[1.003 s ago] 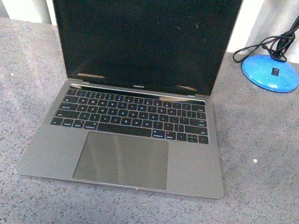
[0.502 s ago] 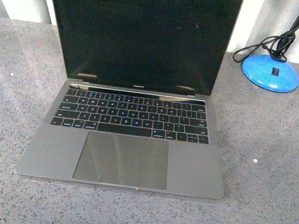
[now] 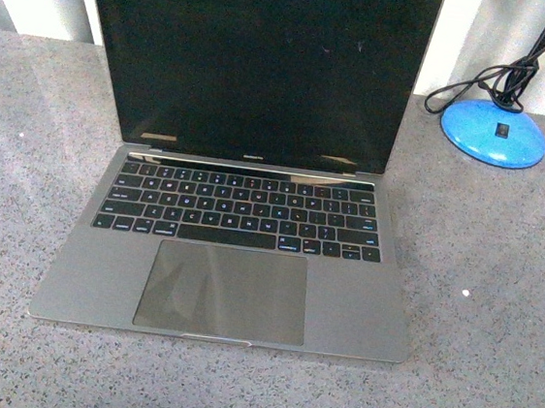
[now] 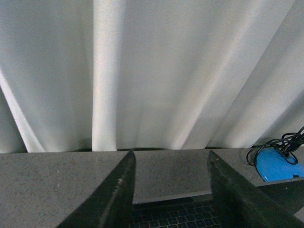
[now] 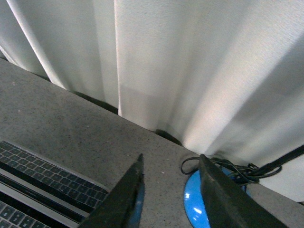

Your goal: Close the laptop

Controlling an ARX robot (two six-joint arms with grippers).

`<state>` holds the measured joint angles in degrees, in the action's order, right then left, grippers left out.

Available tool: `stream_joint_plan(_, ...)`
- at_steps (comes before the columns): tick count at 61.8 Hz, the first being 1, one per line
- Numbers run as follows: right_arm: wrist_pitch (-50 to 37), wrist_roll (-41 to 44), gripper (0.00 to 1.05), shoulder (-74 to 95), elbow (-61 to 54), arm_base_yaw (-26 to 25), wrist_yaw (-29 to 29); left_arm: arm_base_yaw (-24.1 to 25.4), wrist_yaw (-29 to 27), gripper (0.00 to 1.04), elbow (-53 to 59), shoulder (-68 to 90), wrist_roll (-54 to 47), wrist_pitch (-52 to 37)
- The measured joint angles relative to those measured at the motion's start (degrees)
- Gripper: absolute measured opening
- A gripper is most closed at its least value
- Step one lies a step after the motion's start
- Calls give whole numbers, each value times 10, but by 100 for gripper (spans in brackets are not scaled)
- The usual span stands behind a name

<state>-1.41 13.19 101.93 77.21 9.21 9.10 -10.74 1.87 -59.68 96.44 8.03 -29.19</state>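
The laptop (image 3: pixel 235 239) is seen unfolded at the middle of the counter (image 3: pixel 496 305), close to its back edge. The left gripper (image 4: pixel 171 159) and right gripper (image 5: pixel 172 161) are seen with jaws parted, nothing grasped.

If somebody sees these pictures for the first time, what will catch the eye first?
The open laptop dominates: it lies in the middle of the grey speckled table, with its black screen raised and dark. Next comes the bright blue dome-shaped base with a coiled black cable, on the table to the right of the screen. Behind everything hangs a white curtain.
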Motion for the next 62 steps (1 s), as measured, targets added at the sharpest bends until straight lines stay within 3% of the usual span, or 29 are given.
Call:
stream_joint_plan(11, 15, -23, 2, 36, 42, 5, 9, -6, -6, 9, -51, 31, 0, 53)
stream_joint_plan(13, 16, -24, 1, 41, 47, 6, 9, -6, -7, 3, -56, 35, 0, 64)
stream_joint_plan(24, 16, -33, 1, 68, 60, 11, 10, -5, -12, 4, -72, 54, 3, 108)
stream_joint_plan(62, 0, -38, 1, 104, 65, 27, 21, -7, -23, 4, -68, 67, 15, 115)
